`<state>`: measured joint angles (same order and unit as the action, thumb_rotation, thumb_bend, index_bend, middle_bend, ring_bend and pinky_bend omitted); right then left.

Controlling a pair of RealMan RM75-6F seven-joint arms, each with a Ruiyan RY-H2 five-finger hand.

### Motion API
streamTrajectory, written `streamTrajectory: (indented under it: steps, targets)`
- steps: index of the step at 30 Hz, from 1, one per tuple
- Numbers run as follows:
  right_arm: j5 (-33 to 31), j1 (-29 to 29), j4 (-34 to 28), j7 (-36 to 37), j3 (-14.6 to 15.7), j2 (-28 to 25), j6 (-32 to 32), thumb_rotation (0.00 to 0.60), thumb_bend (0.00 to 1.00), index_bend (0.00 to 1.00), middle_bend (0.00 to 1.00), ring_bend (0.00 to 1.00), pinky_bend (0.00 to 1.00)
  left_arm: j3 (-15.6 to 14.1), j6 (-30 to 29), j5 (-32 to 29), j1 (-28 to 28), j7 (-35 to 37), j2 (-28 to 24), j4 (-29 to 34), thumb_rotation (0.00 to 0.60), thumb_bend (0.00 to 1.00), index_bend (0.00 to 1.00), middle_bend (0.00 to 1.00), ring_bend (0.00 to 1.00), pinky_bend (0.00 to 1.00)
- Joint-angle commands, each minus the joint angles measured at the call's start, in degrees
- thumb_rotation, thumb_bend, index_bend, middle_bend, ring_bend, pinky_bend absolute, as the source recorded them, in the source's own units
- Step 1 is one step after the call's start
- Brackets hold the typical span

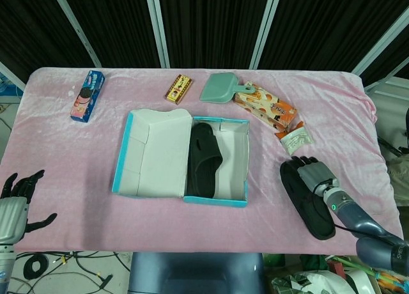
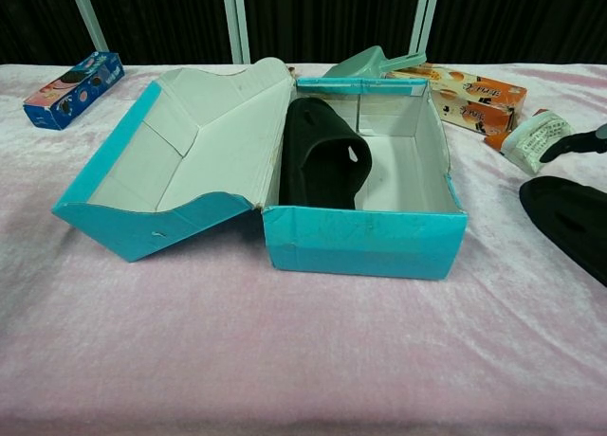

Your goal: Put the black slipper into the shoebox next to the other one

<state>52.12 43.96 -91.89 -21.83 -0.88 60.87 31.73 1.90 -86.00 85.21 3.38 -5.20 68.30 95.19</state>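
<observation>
Table: pink velvety cloth (image 1: 64, 153) under everything I'm working over.
Shoebox: teal box (image 1: 217, 195) near the middle, lid (image 1: 153, 154) flung open to my left; its right half is bare white card.
Slipper in box: one black slipper (image 1: 203, 160) lies in the left half of the box, propped on its side against the wall by the lid hinge.
Loose slipper: the black slipper (image 1: 310, 201) lies flat on the cloth, well right of the box, near the front edge.
My right hand: my right hand (image 1: 310, 176) sits over the far end of that slipper, fingers open above it; I haven't got a grip yet.
My left hand: my left hand (image 1: 16, 208) hangs off the front left corner, fingers spread, holding nothing.
Between slipper and box: the box's right wall (image 2: 446, 161) stands upright in between.
Dustpan: green dustpan (image 1: 220, 88) behind the box.
Snack box: orange carton (image 1: 265, 105) beside the dustpan.
Cookie box: blue pack (image 1: 87, 96) far left.
Small packet: white pouch (image 1: 295, 140) just beyond my right fingers.
Chocolate bar: yellow wrapper (image 1: 179, 88) left of the dustpan.
</observation>
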Motion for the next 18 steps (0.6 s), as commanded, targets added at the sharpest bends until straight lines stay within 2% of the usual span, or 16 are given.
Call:
streamTrajectory:
  steps: [1,3,6,9,11,13,18]
  targets:
    - [-3.68,2.56,1.76,-1.99,1.79,1.11,-2.07,0.600,0.09,0.00,0.00,0.00,0.09,0.13,0.36,-0.32,0.19,0.02,0.13,-0.07,0.600,0.00,0.09,0.18,0.16,0.01]
    - [-5.74,4.03,2.69,-2.67,2.85,1.80,-3.07,0.600,0.09,0.00,0.01,0.00,0.09,0.24,0.54,-0.54,0.29,0.08,0.20,-0.13,0.600,0.00,0.09,0.18,0.16,0.01]
    - [-9.02,6.63,5.03,-4.14,5.09,3.56,-4.42,0.600,0.10,0.04,0.09,0.00,0.09,0.34,0.75,-0.80,0.39,0.24,0.25,-0.31,0.600,0.00,0.09,0.18,0.16,0.01]
    - [-11.54,8.63,6.85,-5.27,7.07,5.17,-5.23,0.600,0.16,0.23,0.22,0.02,0.09,0.31,0.90,-0.97,0.39,0.40,0.25,-0.48,0.600,0.00,0.09,0.18,0.16,0.01]
    - [-12.84,9.81,7.56,-5.84,8.23,6.14,-5.16,0.600,0.20,0.41,0.34,0.11,0.10,0.32,0.87,-1.11,0.32,0.65,0.26,-0.65,0.600,0.00,0.09,0.18,0.16,0.01]
    - [-13.41,10.43,7.33,-6.04,8.81,6.49,-4.45,0.600,0.22,0.49,0.42,0.19,0.12,0.31,0.79,-1.27,0.20,0.92,0.30,-0.87,0.600,0.00,0.09,0.18,0.16,0.01]
    - [-13.94,11.23,4.69,-5.63,9.67,5.17,-2.15,0.600,0.23,0.52,0.46,0.23,0.13,0.27,1.08,-1.42,0.25,1.48,0.46,-1.42,0.600,0.00,0.09,0.18,0.16,0.01]
